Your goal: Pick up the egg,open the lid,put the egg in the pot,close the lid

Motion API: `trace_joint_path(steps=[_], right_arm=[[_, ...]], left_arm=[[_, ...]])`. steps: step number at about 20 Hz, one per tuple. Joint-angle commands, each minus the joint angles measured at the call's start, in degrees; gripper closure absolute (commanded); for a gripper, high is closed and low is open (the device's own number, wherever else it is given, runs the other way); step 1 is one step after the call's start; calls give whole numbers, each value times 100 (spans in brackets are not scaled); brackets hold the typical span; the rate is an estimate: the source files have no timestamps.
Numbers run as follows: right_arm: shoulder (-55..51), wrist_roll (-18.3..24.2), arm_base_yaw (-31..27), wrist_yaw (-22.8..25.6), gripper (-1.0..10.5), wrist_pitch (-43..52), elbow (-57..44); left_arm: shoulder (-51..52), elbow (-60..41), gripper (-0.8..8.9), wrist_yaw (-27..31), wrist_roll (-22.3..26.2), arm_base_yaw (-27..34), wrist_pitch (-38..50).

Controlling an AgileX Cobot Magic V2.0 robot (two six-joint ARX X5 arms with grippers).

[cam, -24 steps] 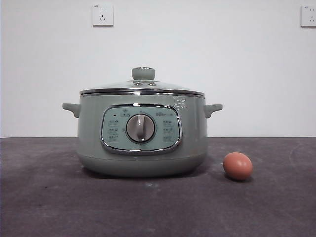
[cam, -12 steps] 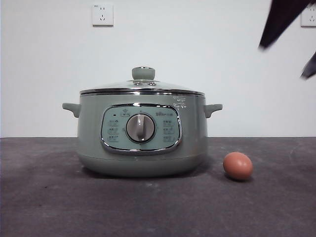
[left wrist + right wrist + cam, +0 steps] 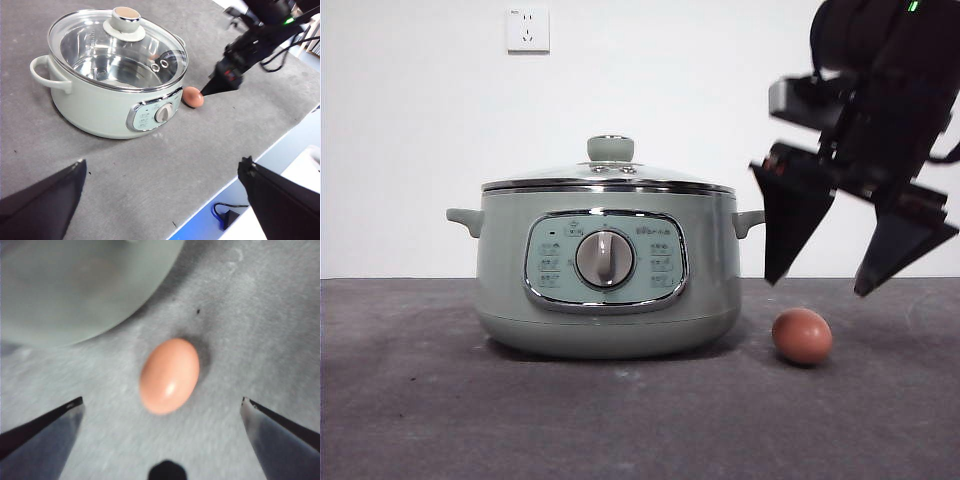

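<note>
The reddish-brown egg (image 3: 801, 336) lies on the dark table just right of the sage-green pot (image 3: 607, 270); it also shows in the left wrist view (image 3: 193, 97) and the right wrist view (image 3: 169, 375). The glass lid (image 3: 608, 180) with its green knob (image 3: 610, 148) sits shut on the pot. My right gripper (image 3: 818, 288) is open and hangs just above the egg, a jaw to either side, not touching it. In the right wrist view (image 3: 162, 402) the egg lies between the jaws. My left gripper (image 3: 162, 172) is open and empty, high above the table, away from the pot (image 3: 107, 80).
The pot's side handle (image 3: 751, 220) sticks out near the right gripper's inner jaw. The table's front edge (image 3: 240, 167) runs close by in the left wrist view. Wall sockets (image 3: 527, 30) are on the white wall behind.
The right arm has come down from the top right corner into view, and its open jaws now hang just above the egg. The pot, lid and egg have not moved.
</note>
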State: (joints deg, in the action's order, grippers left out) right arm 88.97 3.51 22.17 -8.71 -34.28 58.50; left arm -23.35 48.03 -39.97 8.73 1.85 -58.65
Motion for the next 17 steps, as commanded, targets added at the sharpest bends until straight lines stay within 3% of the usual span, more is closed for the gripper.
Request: trace_joint_path(steps=[1,6,9,13,17], right_arm=[[284,-63,13,35,420,164,2],[684,-66,13,33,421,527,2],[791,-63,13,31,551,603,2],[925,-66,13,22,553,616,2],[925,-66,13,-22,763,675,2]], left_arm=[[13,9,149,-9,28,-7,31],[13,9,149,-7,28,-7,31],[13,9,149,-7,28,-7,31],[13,9,149,-7,28,-7,31],[13,9,149,151,28,-7,31]])
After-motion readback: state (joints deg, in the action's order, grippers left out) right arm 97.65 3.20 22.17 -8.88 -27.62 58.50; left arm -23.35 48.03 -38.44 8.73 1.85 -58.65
